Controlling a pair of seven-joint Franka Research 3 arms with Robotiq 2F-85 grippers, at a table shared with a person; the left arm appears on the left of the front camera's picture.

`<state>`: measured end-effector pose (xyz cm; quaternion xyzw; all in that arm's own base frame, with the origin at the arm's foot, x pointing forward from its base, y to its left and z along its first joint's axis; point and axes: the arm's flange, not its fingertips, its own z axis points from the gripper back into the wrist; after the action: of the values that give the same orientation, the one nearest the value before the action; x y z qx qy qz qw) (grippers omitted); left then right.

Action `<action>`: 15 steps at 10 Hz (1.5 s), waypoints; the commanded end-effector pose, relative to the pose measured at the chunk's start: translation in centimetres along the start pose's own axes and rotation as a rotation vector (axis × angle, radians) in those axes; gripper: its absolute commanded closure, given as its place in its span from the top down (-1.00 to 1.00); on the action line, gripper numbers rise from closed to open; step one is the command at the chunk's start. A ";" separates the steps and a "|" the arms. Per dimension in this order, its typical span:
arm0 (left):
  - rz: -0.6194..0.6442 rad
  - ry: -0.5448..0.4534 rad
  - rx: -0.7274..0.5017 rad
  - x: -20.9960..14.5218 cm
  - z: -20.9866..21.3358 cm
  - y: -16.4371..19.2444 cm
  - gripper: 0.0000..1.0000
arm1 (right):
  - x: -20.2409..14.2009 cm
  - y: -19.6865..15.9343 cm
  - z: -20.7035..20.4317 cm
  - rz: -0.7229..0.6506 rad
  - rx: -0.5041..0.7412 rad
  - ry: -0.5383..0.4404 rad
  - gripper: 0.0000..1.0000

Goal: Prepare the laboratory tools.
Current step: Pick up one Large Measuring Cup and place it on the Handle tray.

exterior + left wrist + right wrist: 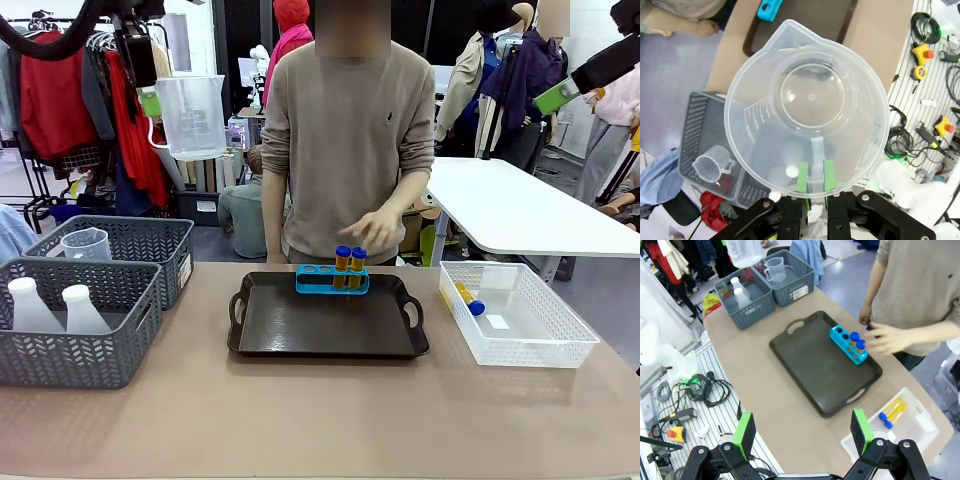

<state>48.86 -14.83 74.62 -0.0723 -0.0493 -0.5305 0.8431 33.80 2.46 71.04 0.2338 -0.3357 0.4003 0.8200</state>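
The left gripper (pixel 150 100) is up high over the left side of the table. Its two green pads are squeezed shut on the handle of the clear measuring beaker (pixel 192 115). The beaker hangs in the air, upright, and its open top faces the left wrist camera. The right gripper (pixel 804 432) is up high too, on the right side. Its fingers are wide apart and nothing is between them. On the table, the black tray (pixel 330 325) sits in the middle. The blue rack (pixel 332 281) stands on the far edge of the tray, close to the person. Two amber tubes (pixel 350 263) with blue caps stand up in the rack, side by side. The other two holes are open. The person's hand (pixel 375 228) is just above the tubes and looks blurry. On the right is a white mesh basket (pixel 525 352) with a few loose tubes (pixel 468 298) lying in it. On the left are two grey baskets. The near grey basket (pixel 70 350) has two white flasks (pixel 82 308) standing in it. The far grey basket (pixel 150 245) has a second beaker (pixel 85 243) in it.
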 end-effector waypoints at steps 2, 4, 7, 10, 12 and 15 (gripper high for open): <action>0.000 0.000 0.000 0.0 0.0 0.0 -1.00 | 0.1 0.1 0.0 0.006 0.014 -0.013 1.00; -0.239 0.008 -0.061 7.1 -5.0 -2.9 -1.00 | 0.1 0.1 0.0 0.006 0.014 -0.013 1.00; -0.367 0.025 -0.046 13.9 -10.3 -5.6 -1.00 | 0.1 0.1 0.0 0.006 0.014 -0.013 1.00; -0.448 0.038 -0.043 18.0 -15.3 -7.8 -1.00 | 0.1 0.1 0.0 0.006 0.014 -0.013 1.00; -0.516 0.035 -0.029 20.8 -19.3 -8.2 -1.00 | 0.1 0.1 0.0 0.006 0.014 -0.013 1.00; -0.488 0.036 -0.044 21.1 -20.2 -8.6 -1.00 | 0.1 0.1 0.0 0.006 0.014 -0.013 1.00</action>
<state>50.70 -42.26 56.86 -0.0682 -0.0401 -0.7265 0.6826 33.78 2.50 71.05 0.2331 -0.3353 0.4006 0.8202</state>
